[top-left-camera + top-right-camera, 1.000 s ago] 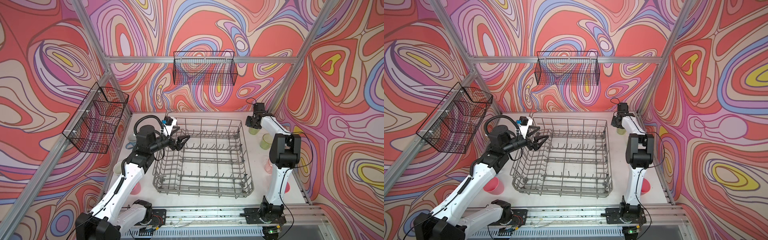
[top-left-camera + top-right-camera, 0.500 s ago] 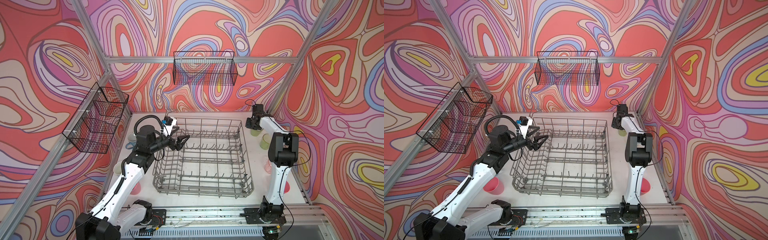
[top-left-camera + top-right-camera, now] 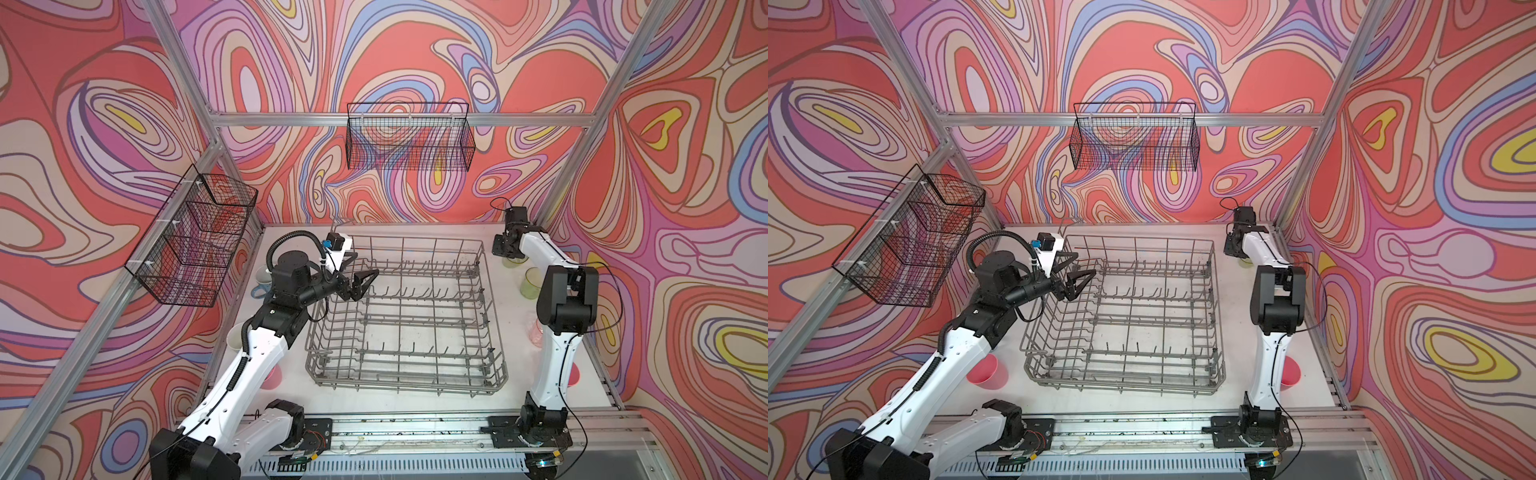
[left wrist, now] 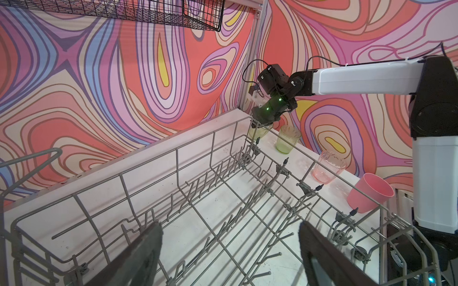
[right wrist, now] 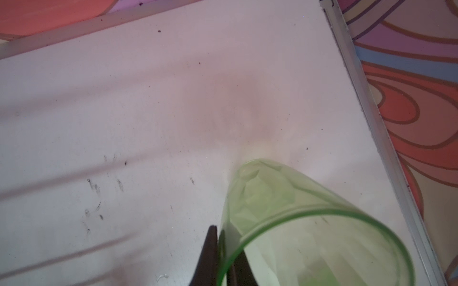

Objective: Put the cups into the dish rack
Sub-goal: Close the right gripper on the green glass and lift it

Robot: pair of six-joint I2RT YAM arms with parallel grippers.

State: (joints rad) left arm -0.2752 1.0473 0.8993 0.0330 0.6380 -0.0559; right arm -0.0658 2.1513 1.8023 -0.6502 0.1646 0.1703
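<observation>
Right wrist view, right gripper (image 5: 217, 234) pinching green tumbler (image 5: 285, 198) rim, hidden from above

Walls (image 3: 415, 62) swirl in coral, pink, purple, blue and yellow. The dish rack (image 3: 405, 379) is grey, the worktop (image 3: 415, 399) white, the tumbler (image 5: 285, 198) translucent yellow-green, the cup (image 4: 370, 195) opaque pink.

We see the left arm (image 3: 257, 361) and the right arm (image 3: 555, 370) built alike, glossy white shells between boxy matte-black joints, each on a black base plate (image 3: 505, 432). Behind the left tool (image 3: 365, 284), with its dark tapered fingers, a ribbed black hose (image 3: 297, 232) loops past a small blue plug (image 3: 328, 246). Just behind the right tool (image 4: 257, 125) small green lights (image 4: 274, 104) glow on the black wrist, and thin black wires (image 4: 244, 73) curl off it.
</observation>
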